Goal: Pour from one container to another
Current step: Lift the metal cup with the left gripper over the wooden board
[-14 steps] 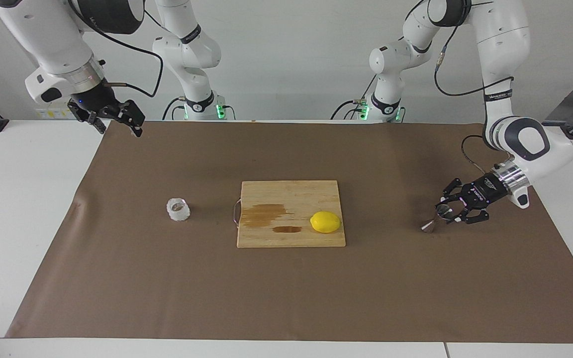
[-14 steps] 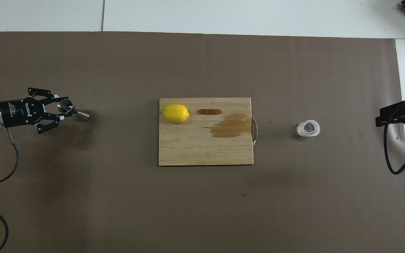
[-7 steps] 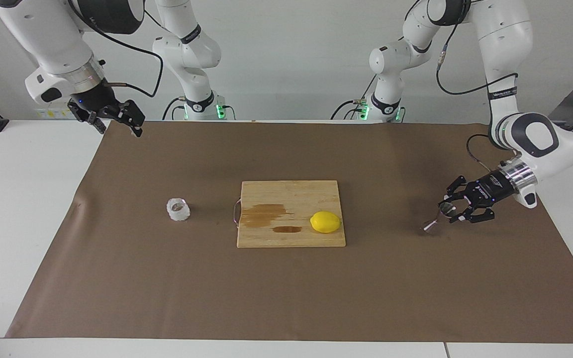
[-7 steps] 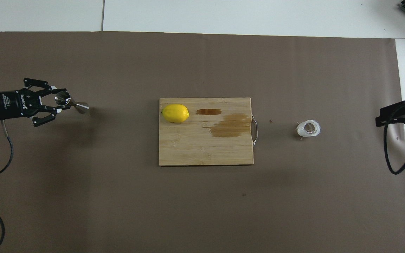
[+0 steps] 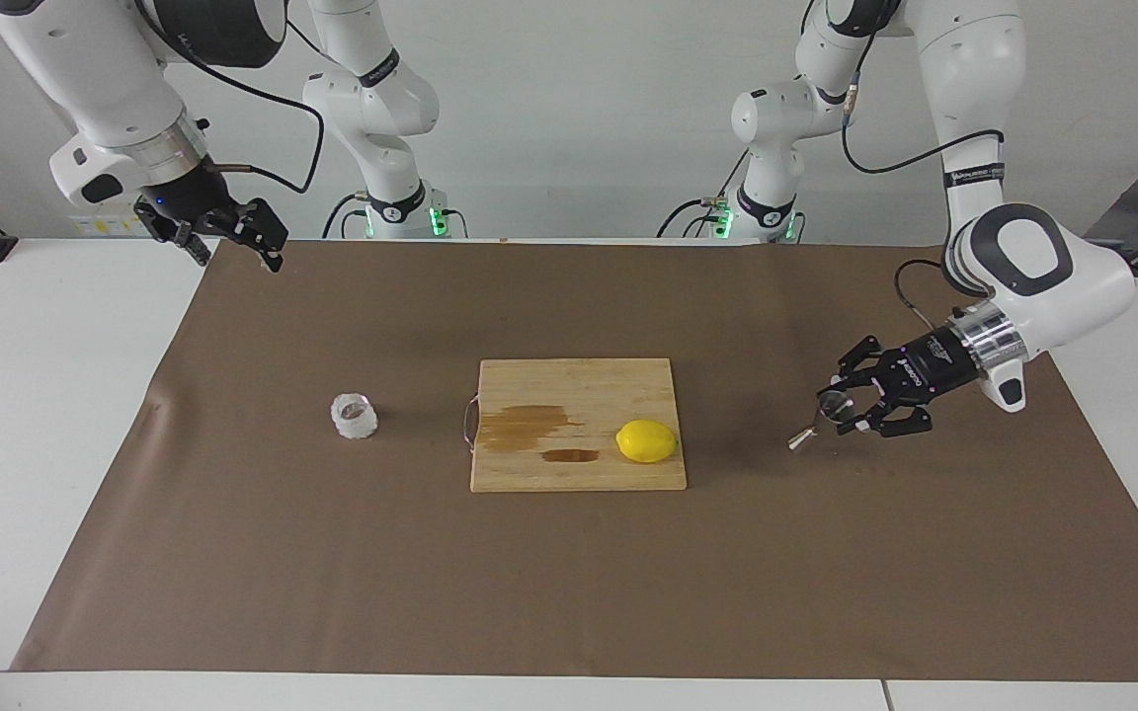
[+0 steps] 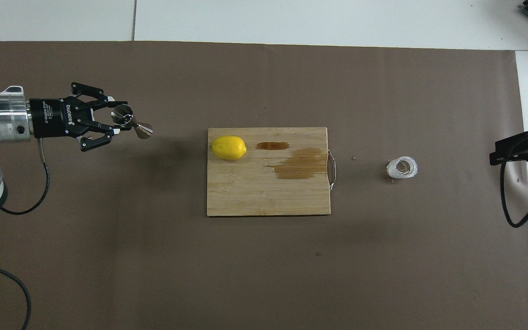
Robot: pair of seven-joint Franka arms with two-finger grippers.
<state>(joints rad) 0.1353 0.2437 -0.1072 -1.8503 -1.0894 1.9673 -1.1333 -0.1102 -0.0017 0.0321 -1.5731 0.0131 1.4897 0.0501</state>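
Left gripper grips the jigger, tilted, airborne toward the left arm's end from the board. Cup sits beside the board's handle end. Right gripper waits, fingers apart.

Left gripper: jaws clamped on tilted jigger over the counter. Lemon on cutting board well ahead of jaws.
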